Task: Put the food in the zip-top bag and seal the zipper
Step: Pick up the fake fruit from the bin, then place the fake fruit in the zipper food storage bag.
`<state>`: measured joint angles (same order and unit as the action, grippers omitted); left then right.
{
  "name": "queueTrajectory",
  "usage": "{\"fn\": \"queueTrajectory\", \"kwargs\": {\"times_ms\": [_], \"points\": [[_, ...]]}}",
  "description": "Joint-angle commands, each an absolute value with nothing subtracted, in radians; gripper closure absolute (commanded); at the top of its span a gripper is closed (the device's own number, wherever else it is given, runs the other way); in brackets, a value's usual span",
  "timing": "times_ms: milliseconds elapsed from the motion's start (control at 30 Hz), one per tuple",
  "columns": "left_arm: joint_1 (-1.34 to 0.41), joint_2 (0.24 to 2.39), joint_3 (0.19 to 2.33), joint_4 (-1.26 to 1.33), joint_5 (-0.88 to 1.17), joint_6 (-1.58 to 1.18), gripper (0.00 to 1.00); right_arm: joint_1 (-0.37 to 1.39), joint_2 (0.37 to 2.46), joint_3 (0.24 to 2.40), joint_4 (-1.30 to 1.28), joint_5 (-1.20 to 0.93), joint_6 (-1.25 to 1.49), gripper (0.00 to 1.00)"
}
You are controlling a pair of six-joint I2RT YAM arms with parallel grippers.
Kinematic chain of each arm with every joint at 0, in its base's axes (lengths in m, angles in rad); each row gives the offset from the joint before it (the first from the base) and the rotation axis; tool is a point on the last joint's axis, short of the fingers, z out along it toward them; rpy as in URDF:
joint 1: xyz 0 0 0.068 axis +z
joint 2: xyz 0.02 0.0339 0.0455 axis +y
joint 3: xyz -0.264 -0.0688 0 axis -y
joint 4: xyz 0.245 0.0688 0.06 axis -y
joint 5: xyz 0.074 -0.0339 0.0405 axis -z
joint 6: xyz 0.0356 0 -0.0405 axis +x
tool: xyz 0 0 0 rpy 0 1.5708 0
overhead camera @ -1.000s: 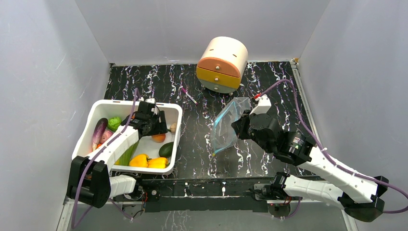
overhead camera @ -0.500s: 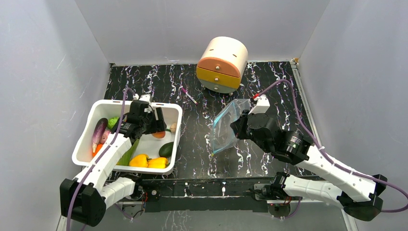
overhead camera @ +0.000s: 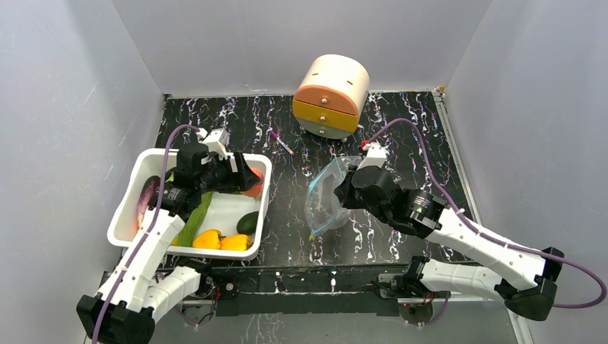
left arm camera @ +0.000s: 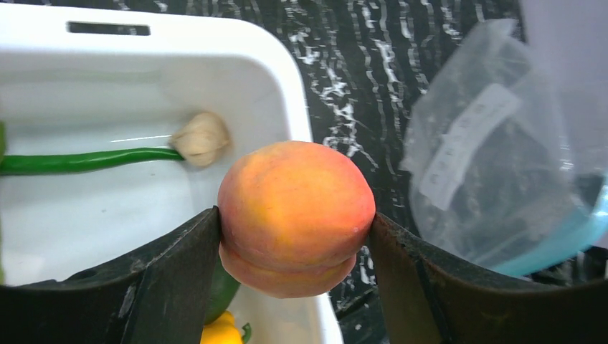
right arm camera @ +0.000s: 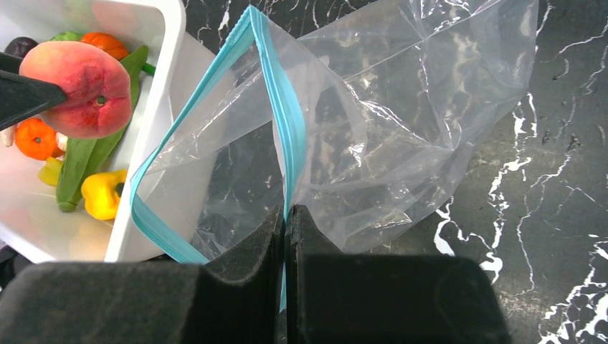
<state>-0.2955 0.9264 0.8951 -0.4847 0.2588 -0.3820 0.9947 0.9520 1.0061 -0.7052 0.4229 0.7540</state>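
I see the black marbled table (overhead camera: 287, 215) bearing a white rectangular plastic tub (overhead camera: 154, 153) with vegetables inside. Beside it, my right gripper (right arm camera: 285, 213) is clenched on the clear plastic bag's (right arm camera: 401, 136) blue-green zipper strip (right arm camera: 283, 107), mouth agape. My left gripper (left arm camera: 294, 218) grasps an orange-pink round peach (left arm camera: 295, 193) over the tub's right wall.
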Motion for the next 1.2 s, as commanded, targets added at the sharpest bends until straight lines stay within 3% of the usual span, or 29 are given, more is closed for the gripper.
{"fn": "queueTrajectory", "kwargs": {"times_ms": [0,533,1167], "points": [[-0.289,0.875,0.927,-0.433,0.438,-0.456,0.52,0.997,0.949,1.034,-0.609,0.393,0.785,1.0],[-0.292,0.772,0.813,0.125,0.817,-0.885,0.54,0.997,1.019,1.041,-0.508,0.388,0.938,1.0],[-0.312,0.752,0.65,0.607,0.848,-1.262,0.47,0.997,1.069,1.074,-0.402,0.392,0.991,1.0]]}}
